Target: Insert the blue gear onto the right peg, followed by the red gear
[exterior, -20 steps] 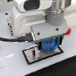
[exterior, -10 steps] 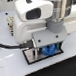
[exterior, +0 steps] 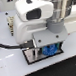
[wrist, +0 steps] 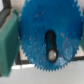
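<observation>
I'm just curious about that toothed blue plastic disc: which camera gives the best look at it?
The wrist view. There the flat round blue plastic gear fills most of the picture, with its teeth and the dark peg through its centre plain to see. The exterior view shows only a small blue patch of it under the arm, above the black-bordered plate.

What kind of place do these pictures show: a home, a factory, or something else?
Most likely a robotics lab bench or test cell, not a home. A white robot arm works over a plain white table, pressing a blue gear onto a small black-bordered practice plate.
</observation>
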You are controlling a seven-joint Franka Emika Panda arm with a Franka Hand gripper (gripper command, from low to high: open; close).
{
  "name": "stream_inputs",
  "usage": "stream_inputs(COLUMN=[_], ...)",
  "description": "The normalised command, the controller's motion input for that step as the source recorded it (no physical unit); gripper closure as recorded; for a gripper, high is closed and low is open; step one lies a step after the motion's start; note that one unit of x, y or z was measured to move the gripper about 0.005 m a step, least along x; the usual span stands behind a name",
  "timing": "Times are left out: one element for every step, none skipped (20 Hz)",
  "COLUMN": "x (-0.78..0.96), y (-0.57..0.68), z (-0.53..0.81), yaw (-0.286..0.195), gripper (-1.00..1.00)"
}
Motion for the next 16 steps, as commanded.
stream_inputs(x=[-0.12, -0.18, -0.19, -0.27, -0.29, -0.33, -0.37, -0.45, -0.48, -0.5, -0.52, -0.53, -0.55, -0.55, -0.53, -0.58], y=[0.11, 0.09, 0.07, 0.47, 0.11, 0.14, 0.15, 0.21, 0.24, 0.26, 0.29, 0.3, 0.32, 0.35, 0.39, 0.33], z=[0.48, 0.47, 0.45, 0.41, 0.43, 0.38, 0.32, 0.28, 0.24, 0.21, 0.17, 0.14, 0.12, 0.11, 0.1, 0.09], yaw=[0.0, 0.0, 0.0, 0.0, 0.0, 0.0, 0.0, 0.0, 0.0, 0.0, 0.0, 0.0, 0.0, 0.0, 0.0, 0.0], gripper=[-1.0, -1.0, -1.0, -1.0, -1.0, -1.0, -1.0, -1.0, -1.0, -1.0, -1.0, -1.0, -1.0, -1.0, -1.0, -1.0])
